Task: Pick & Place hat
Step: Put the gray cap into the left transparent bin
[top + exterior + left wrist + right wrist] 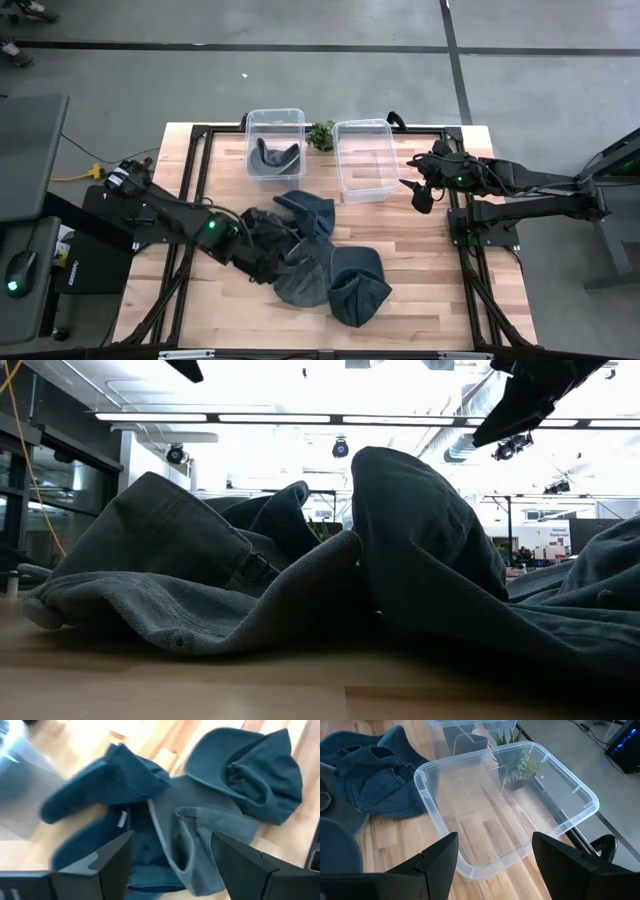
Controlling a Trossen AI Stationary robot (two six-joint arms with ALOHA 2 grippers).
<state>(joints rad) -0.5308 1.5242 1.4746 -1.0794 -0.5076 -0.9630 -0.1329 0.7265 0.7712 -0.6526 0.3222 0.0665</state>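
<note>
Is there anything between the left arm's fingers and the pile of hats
Nothing visible. The left gripper, fingers open, hangs right over the pile of hats, with only denim between and ahead of its fingers.

A sign in the background seems to read "General Equipment".

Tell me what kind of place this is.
Probably a robotics lab or workshop: bare concrete floor, a wooden table on a black frame, and exposed ceiling ducts with strip lights overhead.
</note>
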